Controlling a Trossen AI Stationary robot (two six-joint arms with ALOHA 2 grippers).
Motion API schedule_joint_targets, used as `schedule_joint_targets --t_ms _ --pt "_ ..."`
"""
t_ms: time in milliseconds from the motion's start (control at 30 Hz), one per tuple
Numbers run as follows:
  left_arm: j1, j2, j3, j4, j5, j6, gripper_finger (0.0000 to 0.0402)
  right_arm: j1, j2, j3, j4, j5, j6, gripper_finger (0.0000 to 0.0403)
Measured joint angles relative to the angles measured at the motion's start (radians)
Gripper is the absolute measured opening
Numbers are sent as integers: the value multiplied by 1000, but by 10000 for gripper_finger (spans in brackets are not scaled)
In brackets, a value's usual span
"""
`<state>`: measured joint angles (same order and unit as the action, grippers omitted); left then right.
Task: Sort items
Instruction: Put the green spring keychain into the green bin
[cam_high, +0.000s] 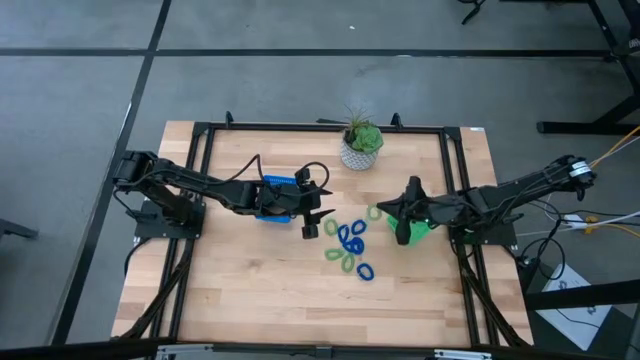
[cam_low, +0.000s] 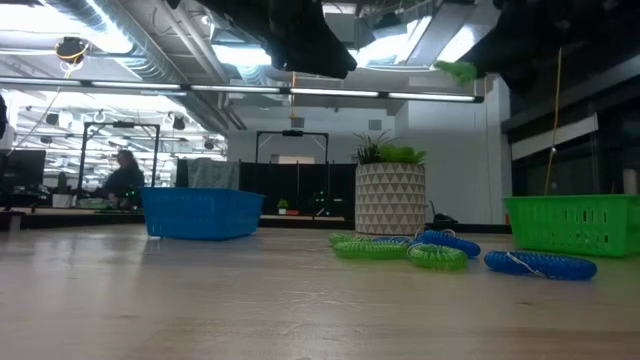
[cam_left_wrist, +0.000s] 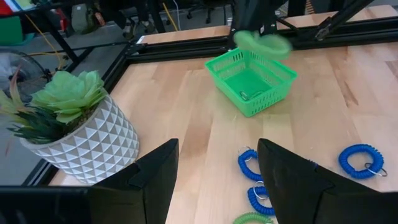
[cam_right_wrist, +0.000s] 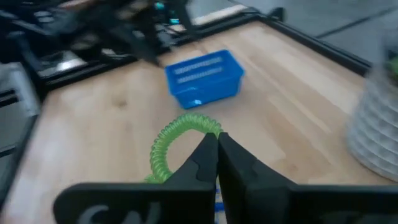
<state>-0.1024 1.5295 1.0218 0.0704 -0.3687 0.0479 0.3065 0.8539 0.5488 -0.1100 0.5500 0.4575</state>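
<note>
Several small coiled rings, blue and light green, lie in a loose cluster (cam_high: 349, 247) on the wooden table, seen also in the low view (cam_low: 440, 250). My right gripper (cam_right_wrist: 216, 142) is shut on a light green ring (cam_right_wrist: 177, 140) and hovers beside the green tray (cam_left_wrist: 252, 81). My left gripper (cam_left_wrist: 214, 180) is open and empty. It hangs above the table beside the blue tray (cam_high: 275, 198), left of the ring cluster. Blue rings (cam_left_wrist: 360, 158) lie ahead of its fingers. My right gripper pinches the light green ring by a short stretch of its coil (cam_right_wrist: 209, 129), between the two fingertips. The ring is lifted clear and sticks out beyond the fingers toward the table's left (cam_high: 375, 212). It hangs just left of the green tray (cam_left_wrist: 261, 42).
A potted plant in a white patterned pot (cam_high: 360, 145) stands near the table's far edge between the trays. A black frame (cam_high: 300, 127) runs around the tabletop. Bare wood (cam_high: 250, 290) lies toward the near edge.
</note>
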Motion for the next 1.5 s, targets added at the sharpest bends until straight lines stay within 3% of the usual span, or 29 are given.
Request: schedule_joint_targets --t_ms 333,600,967,1233,1500 --pt "0 0 0 0 0 -8 214 0 -1 1 -170 102 190 5" --pt "0 0 0 0 -1 -8 214 0 1 177 -650 99 423 5" --pt "0 0 0 0 -6 -8 214 -1 3 363 -928 -19 434 6" --pt "0 0 0 0 -6 -8 214 -30 4 374 -1069 -171 470 6" --pt "0 0 0 2 -5 -8 214 -54 10 374 -1133 -185 501 6"
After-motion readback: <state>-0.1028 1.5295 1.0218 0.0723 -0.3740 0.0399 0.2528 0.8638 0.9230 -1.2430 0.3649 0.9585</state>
